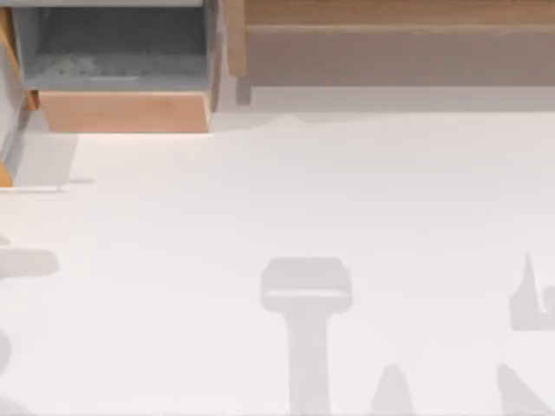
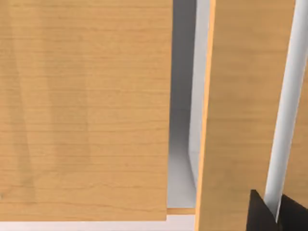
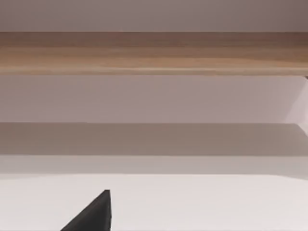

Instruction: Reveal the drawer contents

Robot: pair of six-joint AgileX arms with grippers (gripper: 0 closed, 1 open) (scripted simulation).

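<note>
- Seen from above as it is, the white table (image 1: 260, 199) takes most of the frame, with grey shadows lying across its near part.
- Wooden beam on a leg sits at the far edge, right of centre: shaded open space under it, partly cut off by the frame. My right wrist view faces the beam across bare table.
- Grey-lined box (image 1: 121, 61) with a light tan wood front is at the far left, just beside the beam.
- Two tan wood panels (image 2: 82, 110) stand close in front of my left wrist camera, with a grey gap between them.
- White bar (image 2: 288, 106) runs along the narrower panel.
- Left gripper (image 2: 278, 214): dark fingers (image 2: 257, 214) closed against both sides of that bar.
- Right gripper (image 3: 94, 216): low over the table near the beam, touching nothing; apart or together, can't tell.
</note>
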